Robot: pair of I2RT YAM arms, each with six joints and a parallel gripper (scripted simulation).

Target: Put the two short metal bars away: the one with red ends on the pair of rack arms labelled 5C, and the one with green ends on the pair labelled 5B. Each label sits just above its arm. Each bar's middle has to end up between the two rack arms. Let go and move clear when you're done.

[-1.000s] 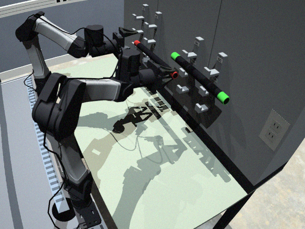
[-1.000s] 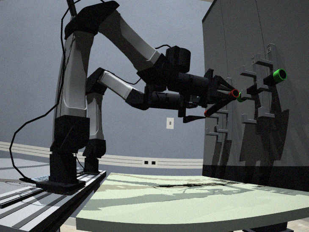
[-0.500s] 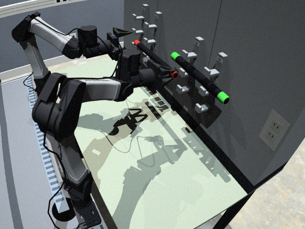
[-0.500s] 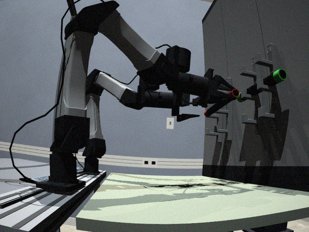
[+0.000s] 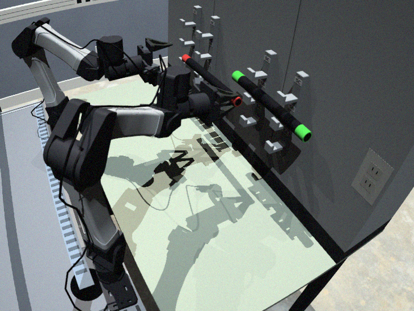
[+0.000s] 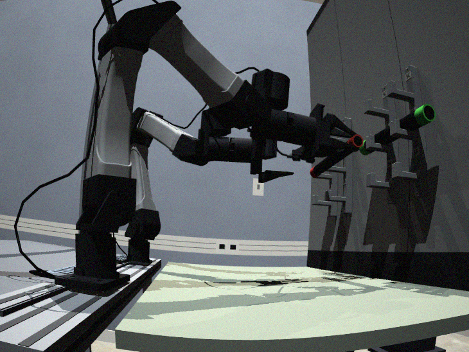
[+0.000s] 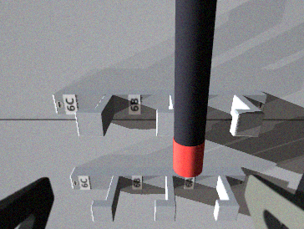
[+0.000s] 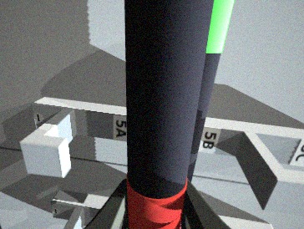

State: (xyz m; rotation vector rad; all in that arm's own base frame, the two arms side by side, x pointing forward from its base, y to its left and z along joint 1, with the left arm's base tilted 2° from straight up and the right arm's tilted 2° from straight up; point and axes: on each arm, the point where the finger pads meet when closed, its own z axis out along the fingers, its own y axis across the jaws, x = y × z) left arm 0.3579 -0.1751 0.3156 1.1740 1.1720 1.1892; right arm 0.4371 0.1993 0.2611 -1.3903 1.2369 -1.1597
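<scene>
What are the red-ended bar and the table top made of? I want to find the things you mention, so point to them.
The red-ended bar (image 5: 207, 74) (image 6: 333, 157) (image 7: 193, 79) (image 8: 160, 96) looks like dark, smooth metal, maybe painted, with bright red ends. The table top (image 5: 233, 267) (image 6: 246, 314) could be painted board: flat, pale green, not shiny.

Left hand (image 5: 167, 53) (image 6: 290, 162) (image 7: 148, 181) drawn back from the far end of the red-ended bar (image 5: 207, 75) (image 6: 333, 157) (image 7: 192, 75) (image 8: 163, 83).

A second ago its finger overlapped that red end in the exterior view; now a gap shows between them there, wider than it was half a second ago, and the finger sits a little higher. The left arm's elbow (image 5: 28, 38) (image 6: 139, 117) has moved back too, away from the rack side, carrying the forearm (image 5: 63, 46) (image 6: 160, 128) with it. On the table (image 5: 233, 267) (image 6: 265, 322), the dark shadow (image 5: 173, 165) of a hand has slid away from the rack side.
</scene>
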